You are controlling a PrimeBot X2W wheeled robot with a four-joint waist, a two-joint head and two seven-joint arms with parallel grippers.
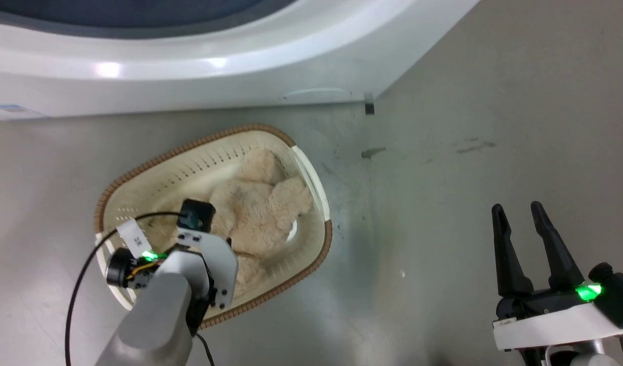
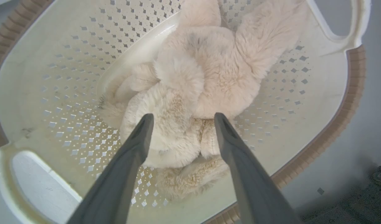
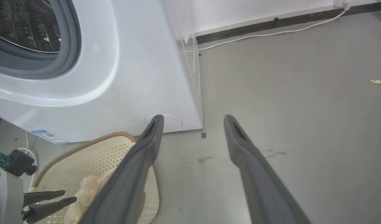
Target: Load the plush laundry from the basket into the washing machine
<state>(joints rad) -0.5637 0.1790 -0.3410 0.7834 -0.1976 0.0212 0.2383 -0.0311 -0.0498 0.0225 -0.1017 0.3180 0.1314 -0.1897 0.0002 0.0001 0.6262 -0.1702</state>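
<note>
poised over plush laundry (image 2: 203, 71) in basket (image 2: 69, 62) with left gripper (image 2: 182, 116) spread for pinch; parked clear with right gripper (image 1: 517, 208) spread.

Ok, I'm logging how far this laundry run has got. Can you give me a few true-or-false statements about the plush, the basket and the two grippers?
1. The plush laundry lies inside the basket. True.
2. The left gripper is shut on the plush laundry. False: its fingers are spread open over the toy, not closed on it.
3. The right gripper holds the basket by a handle. False: it is open and holds nothing, over bare floor well off to the basket's side.
4. The basket stands on the floor in front of the washing machine. True.
</note>
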